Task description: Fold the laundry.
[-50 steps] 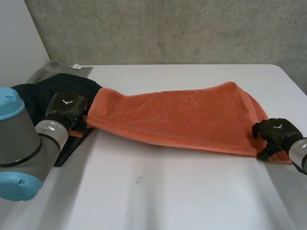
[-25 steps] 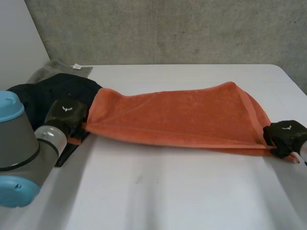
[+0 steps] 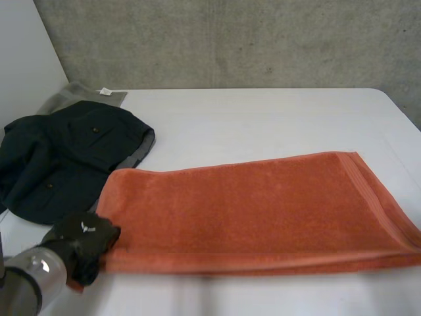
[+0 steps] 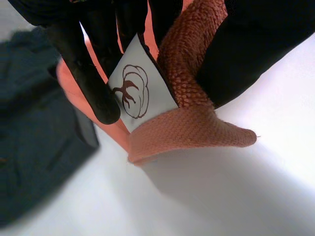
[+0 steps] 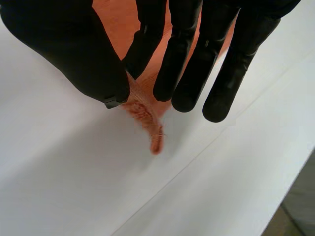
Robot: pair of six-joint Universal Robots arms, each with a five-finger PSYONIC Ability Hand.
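An orange towel (image 3: pixel 250 210) is stretched out with its front edge held up, folded lengthwise across the front of the white table (image 3: pixel 263 118). My left hand (image 3: pixel 82 240) is at its near left corner. In the left wrist view, the left hand (image 4: pixel 91 78) pinches that towel corner (image 4: pixel 187 128) between fingers and thumb, with a white label (image 4: pixel 133 91) bearing a cotton-flower mark under the fingers. In the right wrist view, my right hand (image 5: pixel 74 49) pinches a towel corner (image 5: pixel 142 105) between thumb and a finger, just above the table.
A dark garment (image 3: pixel 59 158) with buttons lies crumpled at the left, just behind the towel's left end. A grey cloth (image 3: pixel 79 95) sticks out behind it. Beyond my right hand's fingertips the table's edge (image 5: pixel 290 177) is close.
Both hands have pulled the towel toward the table's front, and its front edge is now held taut above the table. The right hand has shut on its corner and left the head view. The dark garment is uncovered.
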